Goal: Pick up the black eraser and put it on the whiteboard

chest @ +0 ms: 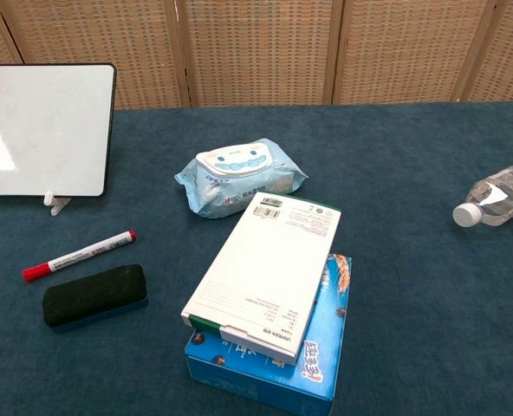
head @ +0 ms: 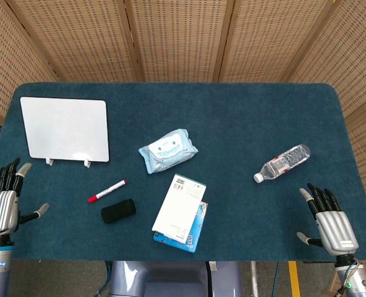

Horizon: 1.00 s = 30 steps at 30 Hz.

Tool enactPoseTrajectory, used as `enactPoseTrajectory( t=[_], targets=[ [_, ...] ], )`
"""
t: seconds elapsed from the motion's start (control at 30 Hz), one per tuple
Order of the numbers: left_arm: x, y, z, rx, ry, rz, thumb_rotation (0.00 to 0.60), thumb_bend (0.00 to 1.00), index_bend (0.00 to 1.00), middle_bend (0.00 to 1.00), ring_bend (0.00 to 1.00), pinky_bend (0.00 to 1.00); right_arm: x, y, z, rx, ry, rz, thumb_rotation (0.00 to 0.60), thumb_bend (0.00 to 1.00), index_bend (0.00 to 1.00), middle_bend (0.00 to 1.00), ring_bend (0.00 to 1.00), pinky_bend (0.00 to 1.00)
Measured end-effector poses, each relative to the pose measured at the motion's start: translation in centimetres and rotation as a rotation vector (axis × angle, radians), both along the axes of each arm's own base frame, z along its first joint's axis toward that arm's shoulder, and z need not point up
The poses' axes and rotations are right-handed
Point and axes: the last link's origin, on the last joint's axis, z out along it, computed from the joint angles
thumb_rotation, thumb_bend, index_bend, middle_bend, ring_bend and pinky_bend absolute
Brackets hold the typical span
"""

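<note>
Nothing is done: both the left hand (head: pixel 4 201) and right hand (head: pixel 331 223) rest spread and empty, the eraser (head: pixel 118 211) lies untouched on the table (head: pixel 245 124), well apart from the whiteboard (head: pixel 64 129).

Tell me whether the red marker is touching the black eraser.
Apart. The chest view shows a strip of blue table between the red marker and the black eraser; the head view agrees.

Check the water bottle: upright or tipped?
Tipped. The water bottle lies on its side on the table, white cap toward the robot's left; the chest view shows it flat too.
</note>
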Motion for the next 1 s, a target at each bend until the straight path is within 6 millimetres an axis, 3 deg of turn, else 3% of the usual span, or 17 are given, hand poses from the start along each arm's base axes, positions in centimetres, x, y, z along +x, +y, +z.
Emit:
enactPoseTrajectory(
  t=[1.0],
  targets=[
    [1.3,-0.1,-1.1,-0.079,-0.078,0.024,0.600,0.07,0.06,0.00,0.00,0.00,0.1,0.0,0.1,-0.002,-0.008,-0.001,0.600,0.05,0.00,0.00,0.00,0.00]
  ],
)
